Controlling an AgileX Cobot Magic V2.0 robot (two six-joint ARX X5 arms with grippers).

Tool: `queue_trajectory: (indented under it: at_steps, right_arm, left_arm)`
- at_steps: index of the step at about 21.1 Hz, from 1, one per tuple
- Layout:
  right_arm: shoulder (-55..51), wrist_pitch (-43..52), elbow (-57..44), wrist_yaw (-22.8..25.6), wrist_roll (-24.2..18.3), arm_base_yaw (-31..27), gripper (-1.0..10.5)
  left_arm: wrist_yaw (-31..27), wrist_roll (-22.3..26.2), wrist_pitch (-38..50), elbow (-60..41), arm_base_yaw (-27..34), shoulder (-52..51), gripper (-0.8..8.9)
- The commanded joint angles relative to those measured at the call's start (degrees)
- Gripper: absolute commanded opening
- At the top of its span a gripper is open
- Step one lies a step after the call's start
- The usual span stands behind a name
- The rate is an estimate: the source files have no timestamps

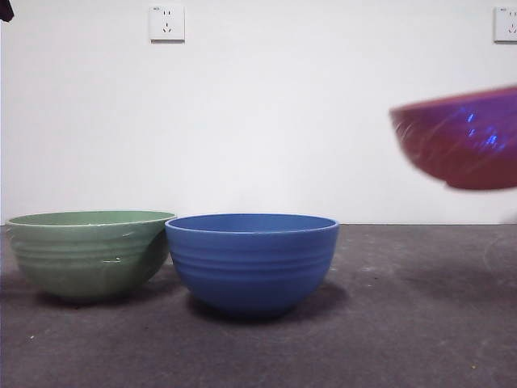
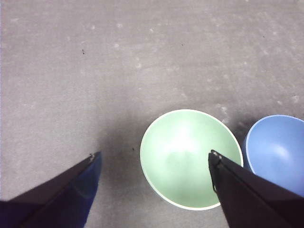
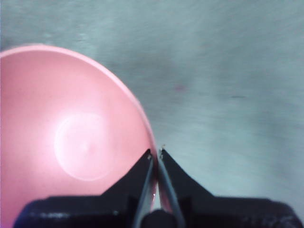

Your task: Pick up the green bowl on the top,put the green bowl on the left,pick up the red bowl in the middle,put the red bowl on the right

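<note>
The green bowl (image 1: 89, 252) stands upright on the table at the left, touching the blue bowl (image 1: 252, 260) beside it. It also shows in the left wrist view (image 2: 190, 156), below my left gripper (image 2: 154, 159), which is open, empty and high above it. My right gripper (image 3: 156, 154) is shut on the rim of the red bowl (image 3: 71, 137). The red bowl (image 1: 460, 137) hangs tilted in the air at the right in the front view, well above the table and blurred.
The dark grey table (image 1: 404, 323) stretches to the right of the blue bowl, under the held bowl. A white wall with two sockets (image 1: 166, 23) stands behind. The blue bowl also shows in the left wrist view (image 2: 278, 149).
</note>
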Motion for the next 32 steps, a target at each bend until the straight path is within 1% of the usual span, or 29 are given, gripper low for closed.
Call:
queue_trajectory:
  at_steps: [1,3,6,8,11,14,15,18,19,23,24,25,26,27,28,29,31,32]
  right_arm:
    - [1.16,8.85,-6.82,-4.24,0.81,-0.22,-0.1]
    - [3.67,16.72,-10.25,-5.53,0.76,-0.22,-0.1]
    - [9.84,22.36,-10.34,-5.57,0.94,-0.17,0.0]
    - [13.92,24.33,-10.34,-5.62,0.98,-0.17,0.0]
    - [17.51,24.37,-10.34,-5.7,1.7,-0.11,0.1]
    - [17.68,24.44,-10.32,-5.57,2.01,-0.11,2.8]
    - [17.11,24.55,-10.27,-5.55,2.03,-0.11,2.9]
    - [12.41,25.07,-8.87,-5.68,2.01,-0.02,2.9]
    - [9.99,26.03,-8.59,-6.36,2.01,0.31,2.8]
    - [-1.55,34.21,-8.52,-18.25,2.16,1.86,2.8]
    - [-3.67,35.91,-8.52,-19.21,2.14,2.36,2.4]
    - [-5.6,36.5,-8.55,-19.06,1.42,3.32,1.5]
    - [-7.3,36.5,-8.63,-19.06,-0.79,4.61,0.3]
    - [-8.85,36.35,-8.87,-18.88,-2.75,5.86,-0.2]
    - [-10.91,36.54,-9.6,-18.01,-3.41,7.28,-0.1]
    - [-12.74,36.87,-10.54,-16.0,-3.37,8.55,-0.1]
    - [-16.74,38.45,-13.62,-10.29,-3.1,10.95,-0.1]
    - [-18.12,39.36,-15.08,-9.05,-2.97,11.61,-0.1]
  left_arm:
    - [0.0,-0.33,0.28,-0.09,0.09,-0.09,3.76]
    - [-0.02,-0.33,0.28,-0.09,0.09,-0.09,3.76]
    - [-0.02,-0.33,0.33,-0.09,0.09,-0.09,3.75]
    - [-0.02,-0.33,0.35,-0.09,0.09,-0.09,3.76]
    - [-0.02,-0.31,0.33,-0.09,0.09,-0.09,3.75]
    - [-0.02,-0.31,0.33,-0.09,0.09,-0.09,3.75]
    - [-0.02,-0.31,0.35,-0.09,0.09,-0.09,3.75]
    - [-0.02,-0.17,0.55,-0.09,0.09,-0.09,3.75]
    - [0.0,-0.17,0.74,-0.09,0.07,-0.09,3.75]
    - [0.04,-0.2,5.33,-0.09,0.07,-0.09,3.72]
    - [0.17,-0.2,7.37,-0.09,0.07,-0.09,3.57]
    - [1.33,-0.13,9.22,-0.09,0.07,-0.09,2.61]
    - [3.08,0.09,10.71,-0.09,0.02,-0.09,0.83]
    - [4.02,0.09,11.23,-0.09,-0.02,-0.09,-0.18]
    - [4.17,0.28,11.52,-0.09,-0.04,-0.09,-0.08]
    - [4.13,0.87,11.52,-0.09,-0.04,-0.26,-0.08]
    - [4.15,3.34,11.5,-0.17,-0.09,-1.49,-0.08]
    - [4.13,3.58,11.56,-0.42,-0.09,-2.08,-0.08]
